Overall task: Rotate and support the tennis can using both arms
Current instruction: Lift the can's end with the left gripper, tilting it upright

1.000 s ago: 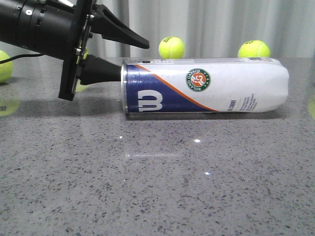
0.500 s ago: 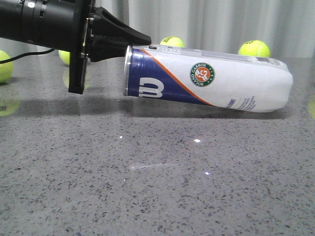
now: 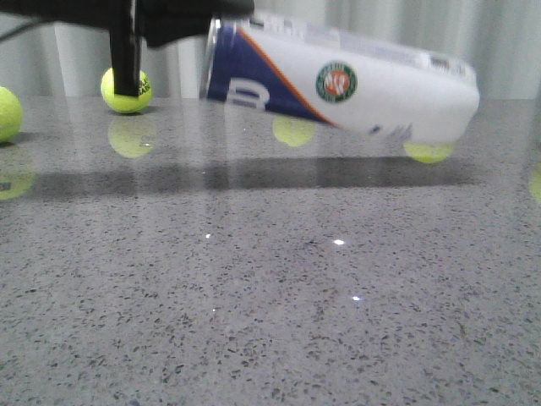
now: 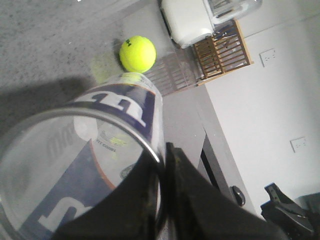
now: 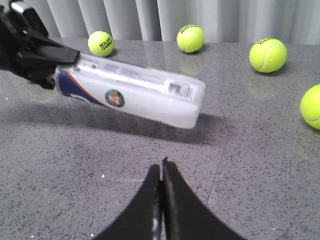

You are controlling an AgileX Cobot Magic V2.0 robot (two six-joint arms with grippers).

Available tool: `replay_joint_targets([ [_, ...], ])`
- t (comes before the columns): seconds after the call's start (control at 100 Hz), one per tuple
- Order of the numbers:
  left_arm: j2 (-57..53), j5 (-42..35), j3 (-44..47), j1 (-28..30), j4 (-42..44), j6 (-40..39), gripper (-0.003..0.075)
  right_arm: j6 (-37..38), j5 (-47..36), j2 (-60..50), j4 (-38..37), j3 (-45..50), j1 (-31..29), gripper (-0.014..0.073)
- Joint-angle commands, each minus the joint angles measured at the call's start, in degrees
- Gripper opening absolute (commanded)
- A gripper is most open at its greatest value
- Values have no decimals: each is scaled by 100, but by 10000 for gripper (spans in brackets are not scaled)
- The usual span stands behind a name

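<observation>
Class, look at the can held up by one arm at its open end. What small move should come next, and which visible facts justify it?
Probably bring the right pincer, shut and well short of the can, forward under the drooping white end of the tennis can. The left pincer grips only the rim of the open end, so the can hangs tilted above the table with nothing supporting its far end.

Tennis can [image 3: 355,85] off surface [image 3: 270,296], tilted, navy end high at left, white end lower at right. Left end effector [image 3: 199,19] clamped on navy rim at top edge of view. Can shadow on surface below. Tennis balls behind: one [image 3: 126,90] left of can, one [image 3: 7,114] at far left edge, two hidden by can, only their reflections showing beneath it.
</observation>
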Motion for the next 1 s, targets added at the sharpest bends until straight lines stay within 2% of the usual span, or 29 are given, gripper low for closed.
replay_joint_targets([
  [0.0, -596, 652, -275, -27, -208, 107, -21, -6, -491, 69, 3, -135, -28, -55],
  [0.21, -1347, 606, -759, -27, 551, -105, -21, -6, -491, 69, 3, -135, -28, -55],
  [0.32, -1699, 393, -1136, -27, 1286, -710, -21, -6, -491, 69, 3, -135, -28, -55],
  [0.65, -2162, 393, -2505, -27, 4373, -2857, -21, -6, -491, 69, 3, -135, -28, -55],
  [0.79, -2186, 628, -2849, -57, 5064, -3485, -21, -6, -491, 69, 3, -135, -28, -55],
  [0.99, -2184, 628, -3245, -665, 6251, -4227, -21, -6, -491, 69, 3, -135, -28, -55],
])
